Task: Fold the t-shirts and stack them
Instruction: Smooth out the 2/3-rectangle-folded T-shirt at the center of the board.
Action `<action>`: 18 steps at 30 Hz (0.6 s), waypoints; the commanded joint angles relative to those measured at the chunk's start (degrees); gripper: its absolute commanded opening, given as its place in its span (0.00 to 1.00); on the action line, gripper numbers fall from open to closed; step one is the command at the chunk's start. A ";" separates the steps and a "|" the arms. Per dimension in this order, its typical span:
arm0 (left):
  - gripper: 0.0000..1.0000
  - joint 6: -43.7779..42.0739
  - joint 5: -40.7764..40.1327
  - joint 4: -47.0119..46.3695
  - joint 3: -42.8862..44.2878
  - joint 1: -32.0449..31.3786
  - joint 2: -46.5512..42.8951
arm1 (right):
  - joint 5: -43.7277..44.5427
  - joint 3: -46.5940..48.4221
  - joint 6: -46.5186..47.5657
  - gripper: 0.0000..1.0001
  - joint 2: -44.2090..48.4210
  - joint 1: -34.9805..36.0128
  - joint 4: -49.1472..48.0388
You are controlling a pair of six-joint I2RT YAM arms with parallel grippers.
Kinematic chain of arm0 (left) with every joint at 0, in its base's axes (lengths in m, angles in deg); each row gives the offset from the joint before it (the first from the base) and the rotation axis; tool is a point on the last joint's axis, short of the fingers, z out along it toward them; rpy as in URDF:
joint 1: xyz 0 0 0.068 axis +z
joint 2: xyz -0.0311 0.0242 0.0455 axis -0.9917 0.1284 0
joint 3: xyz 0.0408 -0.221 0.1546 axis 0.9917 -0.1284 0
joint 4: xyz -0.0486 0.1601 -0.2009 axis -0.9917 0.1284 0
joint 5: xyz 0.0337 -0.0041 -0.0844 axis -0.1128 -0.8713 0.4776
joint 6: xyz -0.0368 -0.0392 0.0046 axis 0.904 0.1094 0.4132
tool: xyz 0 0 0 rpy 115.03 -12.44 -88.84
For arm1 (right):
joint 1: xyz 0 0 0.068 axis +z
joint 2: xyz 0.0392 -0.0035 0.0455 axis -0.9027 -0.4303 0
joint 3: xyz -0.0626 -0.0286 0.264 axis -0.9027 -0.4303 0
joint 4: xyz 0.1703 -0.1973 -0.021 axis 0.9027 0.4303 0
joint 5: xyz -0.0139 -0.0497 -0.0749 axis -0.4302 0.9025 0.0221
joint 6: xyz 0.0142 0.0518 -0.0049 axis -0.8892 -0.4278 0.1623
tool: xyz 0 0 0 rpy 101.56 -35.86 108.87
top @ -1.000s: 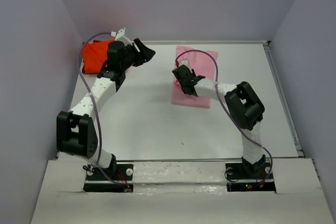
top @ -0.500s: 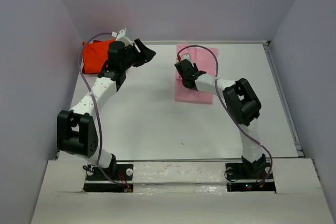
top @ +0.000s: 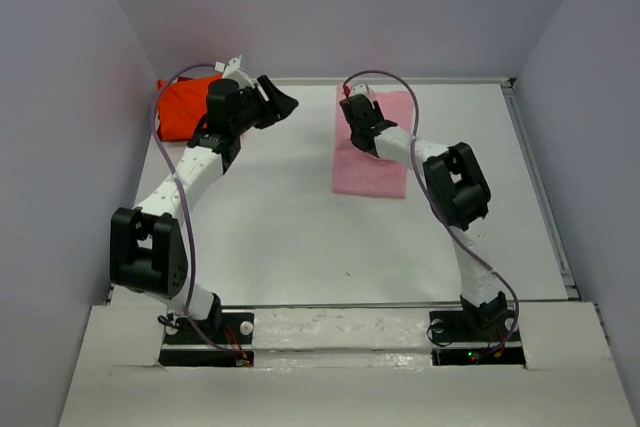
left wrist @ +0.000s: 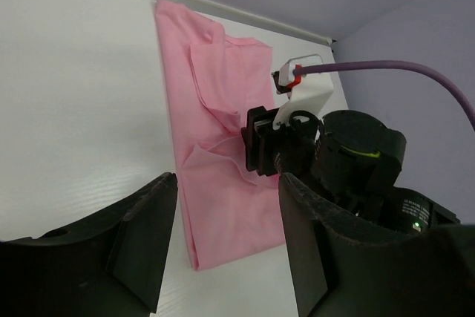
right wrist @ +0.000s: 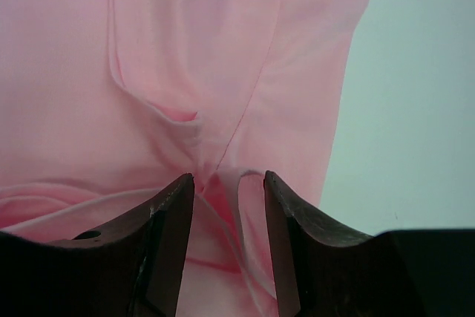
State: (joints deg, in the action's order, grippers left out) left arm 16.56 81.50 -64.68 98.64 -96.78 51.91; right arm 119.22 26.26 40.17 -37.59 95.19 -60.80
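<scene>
**Pink t-shirt below open right claw, left claw released**

The pink t-shirt (top: 372,162), soft thin cloth, is laid as a creased rectangle on the white tabletop (top: 280,207) near the far edge. A bunched ridge of it lies below the open right claw (right wrist: 228,178), with that arm stretched forward and low. The orange-red t-shirt (top: 180,107) is crumpled in the far left corner. The left claw (top: 280,103) is held released near it, with nothing between its fingers.

I log: pink t-shirt (top: 372,169), plain light; orange-red t-shirt (top: 180,112), plain bright; tabletop (top: 280,212) white; cable (left wrist: 386,67) purple.
</scene>
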 commanded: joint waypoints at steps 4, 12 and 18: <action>0.66 0.66 2.51 -3.11 -0.35 0.00 -0.31 | 1.51 9.30 5.07 0.49 -5.10 -2.73 -2.52; 0.66 1.45 3.65 -3.55 -0.62 0.00 0.12 | 1.86 13.88 9.46 0.49 -2.03 -2.73 -2.70; 0.66 1.27 3.74 -3.64 -0.44 0.00 -0.05 | -0.50 8.63 6.84 0.49 6.58 -2.73 -1.03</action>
State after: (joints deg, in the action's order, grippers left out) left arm 17.56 83.18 -65.95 98.64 -96.78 52.39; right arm 119.35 36.25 47.61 -39.56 92.08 -61.10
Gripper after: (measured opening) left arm 0.662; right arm 0.486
